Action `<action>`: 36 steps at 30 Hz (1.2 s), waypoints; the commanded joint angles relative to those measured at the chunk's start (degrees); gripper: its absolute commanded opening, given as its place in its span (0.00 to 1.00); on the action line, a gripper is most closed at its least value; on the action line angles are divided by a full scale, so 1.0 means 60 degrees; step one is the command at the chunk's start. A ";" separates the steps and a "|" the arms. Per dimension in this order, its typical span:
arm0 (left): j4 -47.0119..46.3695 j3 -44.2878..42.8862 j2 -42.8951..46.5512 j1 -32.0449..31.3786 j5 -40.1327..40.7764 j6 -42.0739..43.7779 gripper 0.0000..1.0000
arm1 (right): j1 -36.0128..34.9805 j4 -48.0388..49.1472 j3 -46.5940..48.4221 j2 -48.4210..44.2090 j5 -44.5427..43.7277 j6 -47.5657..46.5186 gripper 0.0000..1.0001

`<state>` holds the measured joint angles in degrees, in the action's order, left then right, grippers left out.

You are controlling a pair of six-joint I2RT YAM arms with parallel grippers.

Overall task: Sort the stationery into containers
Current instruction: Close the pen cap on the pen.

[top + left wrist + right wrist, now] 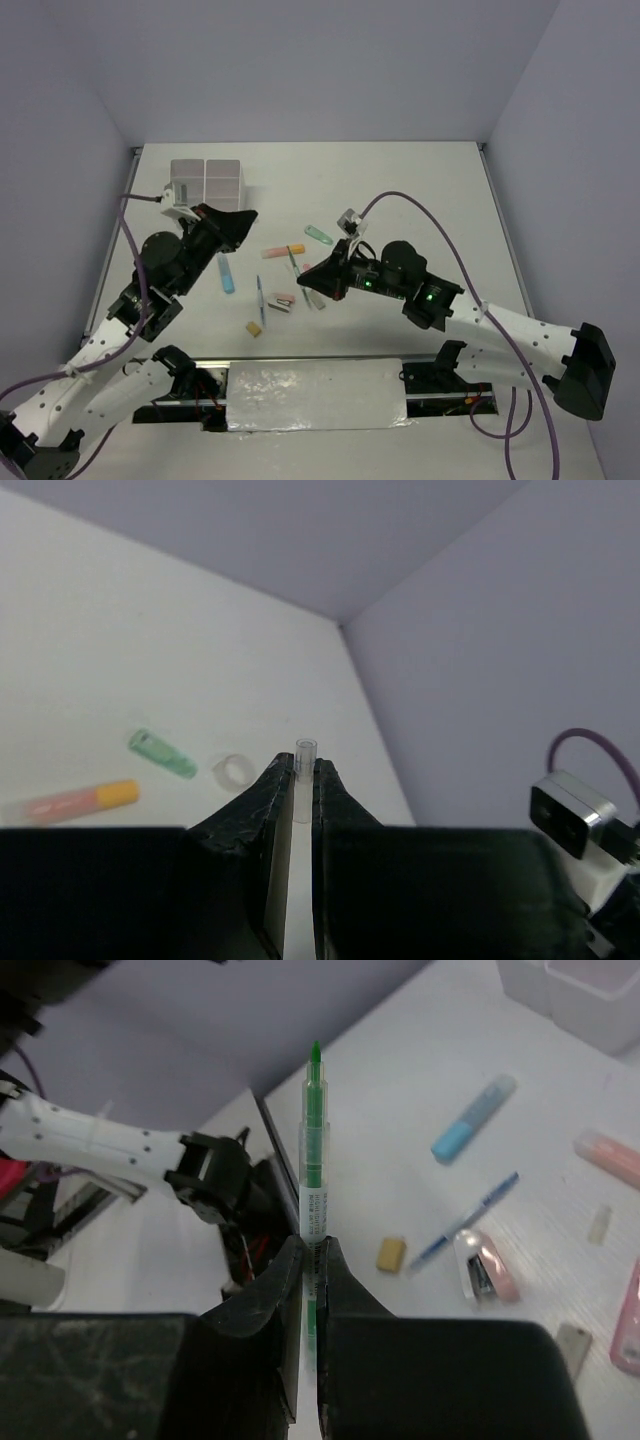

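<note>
Your white table carries the white box at its far left. The left arm covers the box's near edge in the top view, and the two compartments you can see show only pale floor (the others are hidden).

Just in front of the box's near right corner, your left gripper is clenched on a thin clear pen. The pen's tip pokes out past the fingertips, above the table.

Your right gripper, over the middle of the table, is clamped low on the barrel of a green pen, which points away from the wrist camera.

The loose pieces lie on the table between the two grippers:
- The blue highlighter lies nearest the left arm.
- The pink and orange highlighter lies further in.
- The green highlighter lies beyond that.
- The blue pen lies with the pink stapler just beside its end.
- The clear tape ring sits near the green highlighter.
- The tan block is nearest the table's near edge.
- A small eraser lies apart from the stapler.
</note>
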<state>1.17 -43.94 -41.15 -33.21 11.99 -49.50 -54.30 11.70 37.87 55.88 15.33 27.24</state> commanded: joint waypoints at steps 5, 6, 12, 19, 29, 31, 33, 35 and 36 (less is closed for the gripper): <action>-0.4101 0.0790 0.0924 -0.0031 -0.1703 0.0383 0.00 | -0.0193 0.2429 0.0323 0.0104 -0.0050 0.0440 0.00; -0.4338 0.0979 0.0983 -0.0031 -0.1807 0.0368 0.00 | -0.0236 0.2473 0.0354 0.0193 -0.0051 0.0367 0.00; -0.4984 0.1200 0.1071 -0.0016 -0.2290 0.0354 0.00 | -0.0324 0.2487 0.0749 0.0487 0.0168 0.0133 0.00; -0.5498 0.1362 0.1086 -0.0017 -0.2759 0.0310 0.00 | -0.0515 0.2151 0.0998 0.0736 0.0155 -0.0161 0.00; -0.5615 0.1538 0.1071 -0.0031 -0.3111 0.0134 0.00 | -0.0573 0.1448 0.1511 0.0809 -0.0006 -0.0673 0.00; -0.5469 0.1508 0.1071 -0.0017 -0.3097 0.0105 0.00 | -0.0588 0.1389 0.1613 0.0824 -0.0021 -0.0688 0.00; -0.5556 0.1581 0.1086 -0.0031 -0.3111 0.0061 0.00 | -0.0573 0.1302 0.1672 0.0882 0.0037 -0.0703 0.00; -0.5600 0.1611 0.1101 -0.0016 -0.3126 0.0031 0.00 | -0.0573 0.1243 0.1774 0.1028 0.0124 -0.0703 0.00; -0.5571 0.1597 0.1115 -0.0016 -0.3097 0.0060 0.00 | -0.0588 0.1257 0.1760 0.1087 0.0154 -0.0688 0.00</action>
<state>-28.38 -34.70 -35.03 -33.21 -5.43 -48.42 -57.25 19.64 45.50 61.39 15.73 24.29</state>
